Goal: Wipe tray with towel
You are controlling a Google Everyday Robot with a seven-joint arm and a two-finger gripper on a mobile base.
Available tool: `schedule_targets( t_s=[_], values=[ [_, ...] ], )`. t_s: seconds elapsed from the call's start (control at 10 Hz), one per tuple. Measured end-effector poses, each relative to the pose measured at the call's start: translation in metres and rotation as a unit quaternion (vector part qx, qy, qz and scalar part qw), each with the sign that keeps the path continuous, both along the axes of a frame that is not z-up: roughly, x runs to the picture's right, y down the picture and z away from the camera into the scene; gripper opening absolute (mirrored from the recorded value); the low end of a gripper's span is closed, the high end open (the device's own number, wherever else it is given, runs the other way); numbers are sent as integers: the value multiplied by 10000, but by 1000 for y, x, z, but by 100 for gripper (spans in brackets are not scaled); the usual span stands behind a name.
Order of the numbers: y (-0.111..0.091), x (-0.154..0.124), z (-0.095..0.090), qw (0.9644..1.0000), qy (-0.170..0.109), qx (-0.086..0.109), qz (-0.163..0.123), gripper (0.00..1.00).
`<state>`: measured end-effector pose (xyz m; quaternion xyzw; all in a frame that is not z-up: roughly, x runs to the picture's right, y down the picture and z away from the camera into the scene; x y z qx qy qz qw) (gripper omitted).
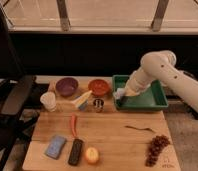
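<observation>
Past the purple bowl (66, 86) and the orange bowl (99, 86), the gripper (125, 93) hangs over the left end of the green tray (147, 106). Its jaws are clenched on the pale towel (119, 94), which droops by the tray's left wall. Wiping looks about to begin. The next move calls for pressing the cloth down and sweeping it rightward.

Towel (118, 94) at tray (159, 98).
Gripper (124, 93) is pinching the rumpled pale towel over the green tray's left end.

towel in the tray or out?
Out, in that it hasn't been let go: the towel, clamped in the gripper, is over the left end of the tray; whether its lower edge touches the tray's floor, cannot tell.
</observation>
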<state>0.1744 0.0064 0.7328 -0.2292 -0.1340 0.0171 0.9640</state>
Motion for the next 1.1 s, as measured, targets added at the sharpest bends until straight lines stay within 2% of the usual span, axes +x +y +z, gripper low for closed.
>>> schedule_targets(
  t_s=[0.2, 0.4, 0.6, 0.8, 0.9, 1.0, 1.1],
  values=[
    [-17, 7, -4, 10000, 50, 39, 63, 0],
    [-17, 7, -4, 10000, 47, 38, 57, 0],
    [-19, 20, 7, 9987, 482, 143, 103, 0],
    [-21, 53, 21, 9950, 960, 144, 240, 0],
    [-20, 73, 33, 9914, 1267, 97, 313, 0],
    [-20, 81, 38, 9898, 1385, 68, 335, 0],
    [-17, 97, 53, 9854, 1655, -21, 409, 0]
  ],
)
